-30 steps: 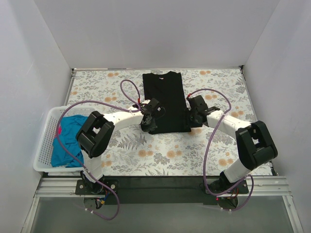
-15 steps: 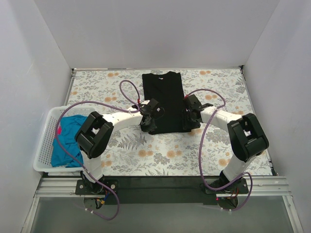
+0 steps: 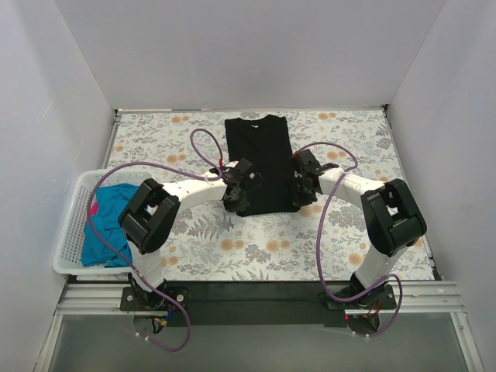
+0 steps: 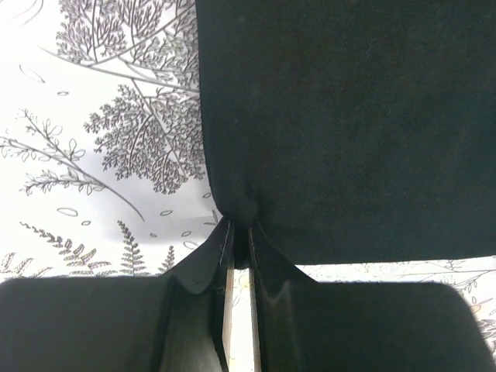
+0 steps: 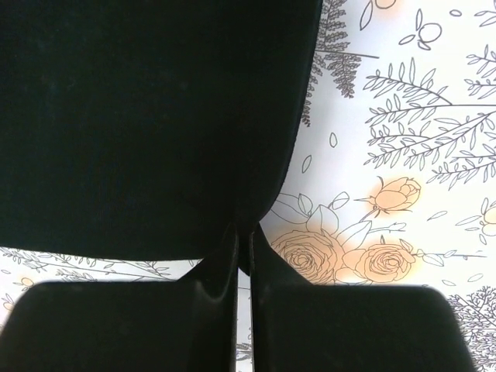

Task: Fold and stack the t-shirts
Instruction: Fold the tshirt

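Both arms built alike. Left arm (image 3: 194, 191) and right arm (image 3: 353, 188): smooth white link shells, joined by bulky black angular joint housings (image 3: 151, 215). A thin purple cable (image 3: 192, 143) is looped loosely along each arm, with a small red fitting (image 3: 221, 163) noted on the left one. Wrists and grippers are black. Left gripper (image 4: 240, 246) and right gripper (image 5: 242, 246) are recorded as broad, glossy black fingers (image 4: 93, 325) with rounded shoulders. Bases are fixed to a black plate (image 3: 256, 294).
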Robot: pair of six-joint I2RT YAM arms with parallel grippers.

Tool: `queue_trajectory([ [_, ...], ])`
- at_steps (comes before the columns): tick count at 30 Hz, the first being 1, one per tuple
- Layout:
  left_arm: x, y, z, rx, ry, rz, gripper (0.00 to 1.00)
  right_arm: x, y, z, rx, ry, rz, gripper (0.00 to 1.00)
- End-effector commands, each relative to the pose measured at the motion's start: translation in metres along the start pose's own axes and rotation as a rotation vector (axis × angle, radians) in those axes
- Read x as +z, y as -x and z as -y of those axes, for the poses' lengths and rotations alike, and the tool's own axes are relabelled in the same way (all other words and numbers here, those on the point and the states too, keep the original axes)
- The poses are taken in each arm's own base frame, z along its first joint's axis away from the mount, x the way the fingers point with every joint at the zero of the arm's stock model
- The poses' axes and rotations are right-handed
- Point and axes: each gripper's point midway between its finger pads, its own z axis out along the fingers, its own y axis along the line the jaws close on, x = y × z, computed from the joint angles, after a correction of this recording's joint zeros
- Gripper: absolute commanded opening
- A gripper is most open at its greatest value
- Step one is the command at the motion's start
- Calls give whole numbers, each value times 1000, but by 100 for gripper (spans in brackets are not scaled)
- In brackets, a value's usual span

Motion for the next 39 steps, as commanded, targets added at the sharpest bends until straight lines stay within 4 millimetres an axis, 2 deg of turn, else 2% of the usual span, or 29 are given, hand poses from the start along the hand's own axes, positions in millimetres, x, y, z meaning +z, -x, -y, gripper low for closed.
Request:
queue_trajectory([
  [1, -11, -48, -40, 66, 117, -176, 0, 0, -62, 11, -28, -21, -229, 1],
  [3, -21, -53, -40, 57, 88, -185, 0, -12, -69, 5, -43, 14, -254, 1],
  [6, -42, -76, -49, 66, 62, -241, 0, -33, -98, 4, -82, 36, -329, 1],
  [9, -66, -116, -60, 120, 65, -311, 0, -56, -134, -2, -118, 67, -386, 1],
  [10, -74, -131, -59, 137, 55, -332, 0, -60, -157, 3, -124, 55, -434, 1],
  [11, -84, -149, -71, 145, 58, -375, 0, -69, -175, 1, -153, 48, -470, 1],
  [13, -101, -178, -77, 145, 50, -437, 0, -83, -201, 2, -131, 50, -491, 1],
  [14, -113, -191, -87, 144, 47, -460, 0, -90, -213, -3, -158, 61, -502, 1],
  [17, -132, -222, -95, 114, 41, -529, 0, -109, -232, -11, -139, 98, -503, 1],
  [19, -144, -226, -91, 104, -4, -535, 0, -118, -232, -14, -133, 115, -492, 1],
  [21, -151, -220, -84, 92, -44, -508, 0, -123, -215, -17, -146, 105, -435, 1],
  [23, -151, -205, -79, 79, -40, -453, 0, -127, -198, -23, -166, 105, -380, 1],
  [24, -156, -193, -70, 78, -62, -422, 0, -132, -178, -33, -174, 110, -327, 1],
  [26, -154, -165, -66, 32, -58, -349, 0, -136, -160, -37, -199, 105, -293, 1],
  [27, -156, -154, -63, 34, -80, -326, 0, -139, -144, -43, -207, 100, -259, 1],
  [28, -161, -131, -56, -17, -119, -287, 0, -139, -135, -41, -217, 84, -253, 1],
  [29, -164, -118, -53, -28, -141, -262, 0, -143, -127, -45, -209, 95, -234, 1],
  [30, -167, -107, -52, -37, -154, -238, 0, -143, -121, -46, -223, 97, -229, 1],
  [31, -171, -89, -51, -42, -161, -205, 0, -149, -106, -51, -217, 113, -196, 1],
  [33, -170, -65, -57, -40, -125, -137, 0, -153, -85, -52, -231, 101, -147, 1],
  [36, -176, -38, -52, -40, -123, -74, 0, -156, -65, -51, -231, 107, -129, 1],
  [37, -175, -28, -52, -45, -131, -56, 0, -162, -52, -53, -224, 116, -100, 1],
  [39, -176, -17, -48, -53, -144, -45, 0, -162, -41, -54, -223, 115, -96, 1],
])
